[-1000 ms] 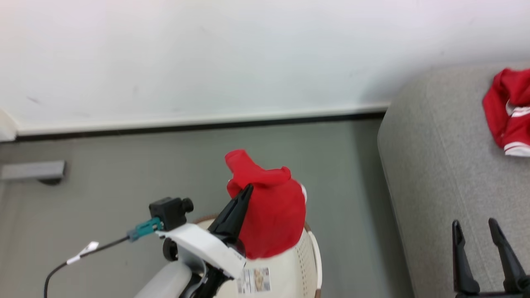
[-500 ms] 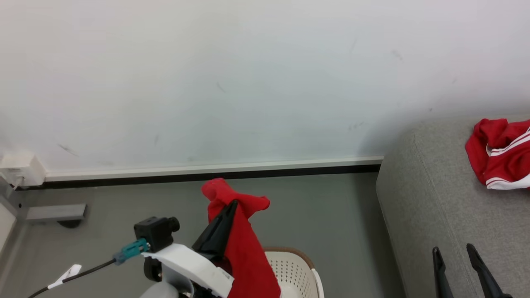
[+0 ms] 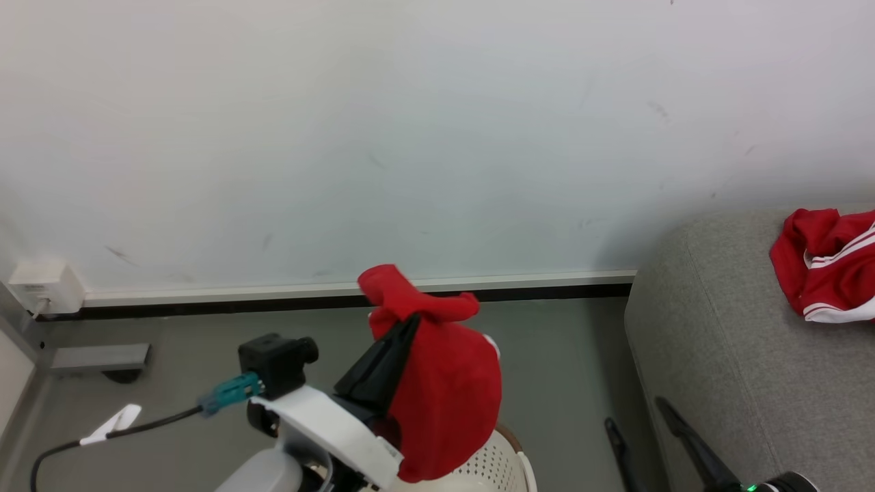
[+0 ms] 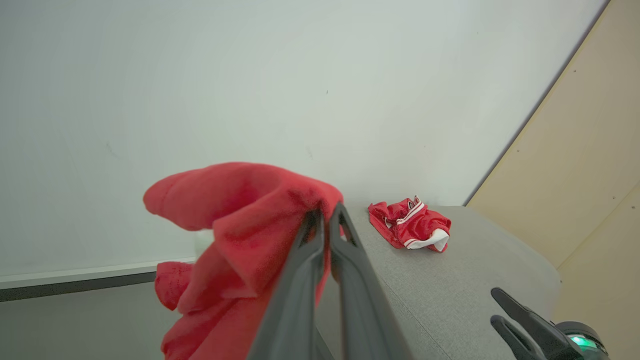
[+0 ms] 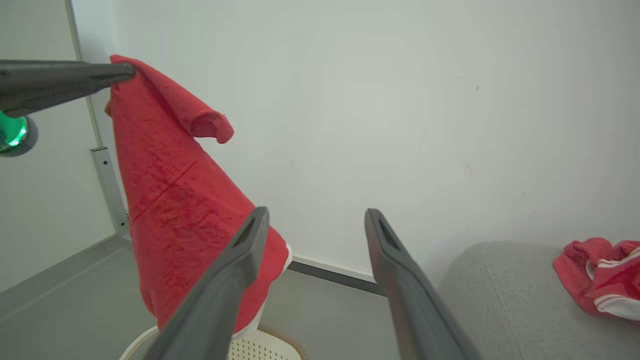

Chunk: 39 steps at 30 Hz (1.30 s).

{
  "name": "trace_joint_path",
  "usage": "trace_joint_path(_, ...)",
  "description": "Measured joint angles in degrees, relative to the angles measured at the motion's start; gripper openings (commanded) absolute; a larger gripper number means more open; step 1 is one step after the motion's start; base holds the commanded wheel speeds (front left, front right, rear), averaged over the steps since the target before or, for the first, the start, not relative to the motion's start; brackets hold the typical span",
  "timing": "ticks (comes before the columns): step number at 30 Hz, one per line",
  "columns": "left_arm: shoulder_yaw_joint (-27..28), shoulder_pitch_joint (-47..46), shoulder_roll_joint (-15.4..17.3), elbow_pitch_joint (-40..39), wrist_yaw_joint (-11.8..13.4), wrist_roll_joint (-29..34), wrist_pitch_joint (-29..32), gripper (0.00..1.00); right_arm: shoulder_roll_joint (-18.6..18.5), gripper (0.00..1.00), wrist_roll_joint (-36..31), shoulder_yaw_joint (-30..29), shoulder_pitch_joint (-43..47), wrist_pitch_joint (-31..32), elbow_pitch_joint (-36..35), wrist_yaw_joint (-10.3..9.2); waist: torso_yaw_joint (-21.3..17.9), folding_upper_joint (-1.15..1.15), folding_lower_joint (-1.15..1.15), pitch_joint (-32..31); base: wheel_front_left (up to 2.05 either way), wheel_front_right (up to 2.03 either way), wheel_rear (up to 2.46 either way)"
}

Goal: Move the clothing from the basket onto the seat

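The basket (image 3: 497, 469) is mostly cut off at the bottom edge, under the left gripper (image 3: 412, 320). That gripper is pinched tight on a red garment (image 3: 448, 396), which hangs from its tips and hides part of the rim. Bare floor (image 3: 567, 369) separates it from the seat (image 3: 738, 362) to its right. The right gripper (image 3: 636, 415) is spread wide and empty beside the seat's rounded edge. A second garment (image 3: 820, 273) lies on the seat beyond.

It looks like a sparsely furnished lab or test area. A grey fabric sofa (image 3: 752, 369) at 3 o'clock has red clothing (image 3: 824, 273) on it. A cream laundry basket (image 3: 493, 466) sits at 6 o'clock. A plain white wall (image 3: 410, 137) with a skirting board (image 3: 547, 279) runs across 12 o'clock.
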Motion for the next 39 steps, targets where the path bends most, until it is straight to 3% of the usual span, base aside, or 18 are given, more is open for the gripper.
trace_joint_path(5,-2.0,-2.2,-1.0,-2.8,-0.1,1.4,1.7,0.00,-2.9,1.00,1.2,6.7,-4.9,0.0,0.7,0.00,0.0,0.00,0.00,0.0,0.00,0.00,0.00)
trace_joint_path(16,-8.1,-4.8,-6.3,-4.1,-1.2,3.3,4.0,0.00,-3.1,1.00,5.4,19.7,-12.9,1.6,4.2,0.00,0.1,0.00,0.01,-0.4,0.00,0.00,0.00)
trace_joint_path(39,-12.0,-4.7,-7.5,-6.5,-0.9,3.8,7.0,0.00,-2.9,1.00,1.7,16.5,-13.5,5.1,4.1,0.00,-0.9,0.00,0.01,-0.2,0.00,0.00,0.00)
